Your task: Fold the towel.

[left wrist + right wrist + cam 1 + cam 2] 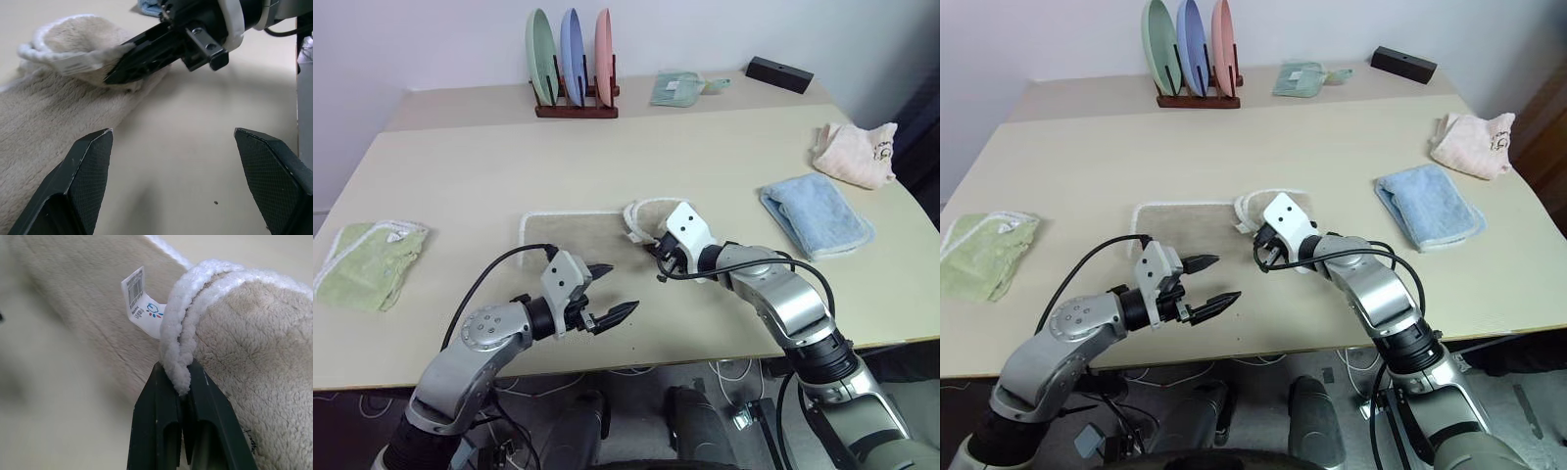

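Two grippers are over the near part of the table (460,166). The towel (570,238), beige with white edging, lies near the front edge of the table, about in the middle of its width; its left part is flat, and its right end is lifted and turned back over itself into a rounded fold. The right gripper (180,387) has its two black fingers closed on the white edging of that lifted end, and the thick rim is squeezed between the fingertips. A small white label (141,303) with a barcode hangs from the edging just beside the grip. The left gripper (607,294) hovers near the front edge of the table, close to the near side of the towel and not touching it; its fingers (80,183) are spread wide and nothing is between them. On the left side of the table lies a green towel (367,262), crumpled. On the right side lies a light-blue towel (815,215), folded, and behind it, near the right edge, a pink cloth (855,152). At the far side stands a wooden rack (576,106) with three plates upright in it: green, blue and pink. Near it lie a small green cloth (680,88) and a black box (779,73).
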Controlling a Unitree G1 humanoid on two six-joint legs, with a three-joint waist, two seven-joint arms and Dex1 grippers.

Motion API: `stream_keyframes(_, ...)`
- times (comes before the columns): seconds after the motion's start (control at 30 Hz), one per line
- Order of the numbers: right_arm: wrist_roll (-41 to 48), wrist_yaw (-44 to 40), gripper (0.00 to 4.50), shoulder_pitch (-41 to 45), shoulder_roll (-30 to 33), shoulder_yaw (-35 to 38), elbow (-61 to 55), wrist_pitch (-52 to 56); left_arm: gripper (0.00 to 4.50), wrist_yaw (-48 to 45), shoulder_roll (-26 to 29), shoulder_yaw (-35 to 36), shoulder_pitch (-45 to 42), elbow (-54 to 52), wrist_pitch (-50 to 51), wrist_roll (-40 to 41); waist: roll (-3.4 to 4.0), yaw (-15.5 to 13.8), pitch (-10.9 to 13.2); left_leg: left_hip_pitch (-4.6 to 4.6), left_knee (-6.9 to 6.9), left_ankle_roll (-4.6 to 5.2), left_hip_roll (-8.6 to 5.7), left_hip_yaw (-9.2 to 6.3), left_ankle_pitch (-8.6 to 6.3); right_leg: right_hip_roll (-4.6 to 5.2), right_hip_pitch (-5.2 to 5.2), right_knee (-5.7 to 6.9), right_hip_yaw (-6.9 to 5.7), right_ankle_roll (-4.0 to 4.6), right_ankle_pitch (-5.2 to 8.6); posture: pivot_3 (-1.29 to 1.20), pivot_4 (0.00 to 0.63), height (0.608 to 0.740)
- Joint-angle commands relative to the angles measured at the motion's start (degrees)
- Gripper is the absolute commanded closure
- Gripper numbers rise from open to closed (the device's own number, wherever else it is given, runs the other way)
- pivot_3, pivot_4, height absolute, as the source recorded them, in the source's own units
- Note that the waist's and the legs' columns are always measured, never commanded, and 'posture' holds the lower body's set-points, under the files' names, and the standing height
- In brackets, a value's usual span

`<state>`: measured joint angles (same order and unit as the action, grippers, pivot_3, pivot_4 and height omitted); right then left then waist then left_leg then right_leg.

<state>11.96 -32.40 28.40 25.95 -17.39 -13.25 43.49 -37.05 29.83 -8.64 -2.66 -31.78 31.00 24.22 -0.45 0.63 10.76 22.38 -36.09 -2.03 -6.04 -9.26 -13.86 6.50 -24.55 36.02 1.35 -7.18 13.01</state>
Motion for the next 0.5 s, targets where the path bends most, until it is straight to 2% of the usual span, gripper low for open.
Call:
stream_keyframes(0.03,2.55,-3.56,3.15,0.16,1.32,2.52,-5.11,-0.60,0.46,-0.18,0.13,0.10,0.29,-1.71,-0.71,-0.10,0.00,-0.05,0.00,0.00,-0.01,0.00,0.00,0.00,0.00,0.00,0.00,0.00,0.00,0.00,0.00,0.00,0.150,0.740)
stream_keyframes(0.13,7.37,-8.33,1.70,-1.51,4.45,7.97,-9.43,-0.90,0.46,0.26,0.24,1.39,1.17,-1.82,-0.51,0.36,0.00,-0.14,0.00,0.01,-0.01,0.00,-0.01,-0.01,0.00,0.01,0.00,-0.01,0.00,0.00,0.00,0.00,0.150,0.740)
stream_keyframes(0.23,11.40,-11.06,1.70,-2.49,6.61,12.52,-11.16,-0.75,0.46,0.79,0.05,2.66,2.00,-2.00,-0.24,0.94,-0.01,-0.13,0.00,0.01,-0.01,0.01,-0.01,-0.02,0.00,0.01,0.02,-0.02,0.00,-0.01,0.00,0.00,0.150,0.740)
stream_keyframes(0.33,10.81,-7.83,2.69,0.77,4.32,15.62,-2.52,-1.90,0.46,1.71,-0.40,3.77,2.79,-1.92,-0.16,1.21,-0.02,0.16,0.00,0.00,0.00,0.01,0.03,0.00,-0.01,-0.02,0.02,-0.02,-0.01,0.00,0.01,0.00,0.150,0.740)
stream_keyframes(0.43,6.37,-6.24,4.22,3.00,2.39,12.61,4.85,-6.34,0.46,2.26,-0.87,3.93,3.13,-1.93,-0.09,1.14,-0.02,0.06,0.00,-0.04,0.00,0.00,0.05,0.13,0.00,-0.04,0.02,0.00,0.00,0.02,0.00,0.00,0.150,0.740)
stream_keyframes(0.47,4.36,-5.84,4.43,3.60,1.67,11.00,7.63,-8.52,0.46,2.47,-1.04,3.98,3.34,-2.08,0.05,1.20,-0.02,0.07,0.00,-0.04,0.02,0.00,0.05,0.15,0.00,-0.04,0.02,-0.01,0.00,0.02,0.00,0.00,0.150,0.740)
stream_keyframes(0.5,2.12,-5.53,4.43,4.10,0.77,9.15,10.89,-11.20,0.46,2.75,-1.16,4.08,3.69,-2.32,0.22,1.32,-0.02,0.08,0.00,-0.04,0.03,0.00,0.04,0.16,0.00,-0.04,0.02,-0.01,0.00,0.02,0.00,0.00,0.150,0.740)
